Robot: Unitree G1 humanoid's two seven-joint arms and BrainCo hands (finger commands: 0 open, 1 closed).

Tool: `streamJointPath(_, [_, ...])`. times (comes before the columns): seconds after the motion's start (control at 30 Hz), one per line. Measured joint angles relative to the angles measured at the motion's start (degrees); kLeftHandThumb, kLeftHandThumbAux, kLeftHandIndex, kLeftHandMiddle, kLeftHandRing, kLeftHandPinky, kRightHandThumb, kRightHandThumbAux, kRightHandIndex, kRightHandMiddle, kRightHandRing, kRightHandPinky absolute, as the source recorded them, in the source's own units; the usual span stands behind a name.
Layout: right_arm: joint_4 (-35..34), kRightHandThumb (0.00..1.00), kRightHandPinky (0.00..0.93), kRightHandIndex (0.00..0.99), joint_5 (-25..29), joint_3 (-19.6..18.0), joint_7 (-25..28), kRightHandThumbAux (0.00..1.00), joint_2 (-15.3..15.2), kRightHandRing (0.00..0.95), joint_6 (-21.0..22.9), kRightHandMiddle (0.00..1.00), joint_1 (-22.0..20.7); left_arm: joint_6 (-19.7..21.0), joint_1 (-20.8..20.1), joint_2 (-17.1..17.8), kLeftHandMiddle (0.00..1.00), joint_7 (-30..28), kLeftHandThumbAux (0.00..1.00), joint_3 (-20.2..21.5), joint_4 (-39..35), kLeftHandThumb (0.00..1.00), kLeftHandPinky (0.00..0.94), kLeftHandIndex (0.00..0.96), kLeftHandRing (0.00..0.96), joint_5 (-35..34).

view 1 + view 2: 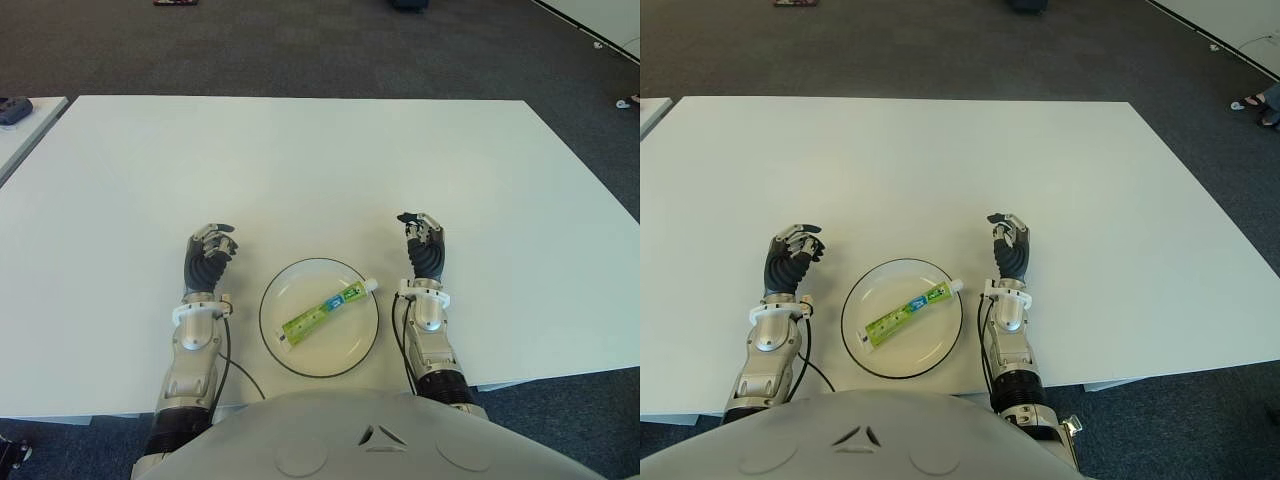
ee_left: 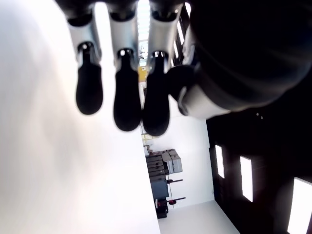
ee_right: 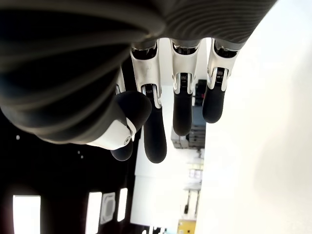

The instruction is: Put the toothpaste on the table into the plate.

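Eye views: toothpaste [image 1: 324, 313] lies diagonally inside the plate [image 1: 272, 335], cap toward my right. My left hand [image 1: 207, 262] sits just left of the plate on the white table [image 1: 300, 170], my right hand [image 1: 424, 255] just right of it. Left wrist view: fingers [image 2: 127, 105] loosely extended, holding nothing. Right wrist view: fingers [image 3: 183, 109] relaxed, also empty

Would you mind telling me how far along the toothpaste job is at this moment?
It looks finished. The toothpaste lies inside the plate, its cap end reaching the rim on the robot's right. Nothing is in hand: the left hand shows left of the plate and the right hand right of it, both with relaxed, empty fingers over the table. Nothing appears left to do.
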Motion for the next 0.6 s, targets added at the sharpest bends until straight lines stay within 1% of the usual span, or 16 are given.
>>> streamJointPath(0.13, [-1.3, 0.846, 0.551, 0.486, 0.1, 0.1, 1.1, 0.683, -0.1, 0.490, 2.0, 0.447, 0.2, -0.2, 0.0, 0.0, 0.644, 0.0, 0.716, 0.0, 0.1, 0.707, 0.635, 0.434, 0.648, 0.0])
streamJointPath(0.4, [-4.0, 0.846, 0.593, 0.483, 0.4, 0.4, 5.2, 0.683, -1.5, 0.513, 5.4, 0.448, 0.8, -0.2, -0.1, 0.0, 0.629, 0.0, 0.716, 0.0, 0.8, 0.707, 0.613, 0.434, 0.636, 0.0])
streamJointPath(0.6, [-6.1, 0.845, 0.585, 0.484, 1.2, 0.4, 7.8, 0.683, -2.0, 0.517, 7.8, 0.445, 1.3, -0.2, -0.1, 0.1, 0.628, 0.0, 0.716, 0.0, 0.9, 0.707, 0.624, 0.434, 0.639, 0.1])
